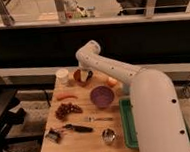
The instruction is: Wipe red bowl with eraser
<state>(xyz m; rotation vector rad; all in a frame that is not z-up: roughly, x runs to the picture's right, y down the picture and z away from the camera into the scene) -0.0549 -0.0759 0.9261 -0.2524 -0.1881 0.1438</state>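
Above red bowl (79,75), gripper (85,76).

Only 1 view: a high camera behind the arm looks down and forward over the table (54,147), gripper (85,76) at the far edge.

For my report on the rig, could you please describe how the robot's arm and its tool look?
The arm is white or light grey, made of thick, smooth, rounded segments with a bulbous elbow joint. A few small dark dots mark the large near segment. No loose cables or lettering show. The tool, over the red bowl at the table's far edge, is about as pale as the arm.
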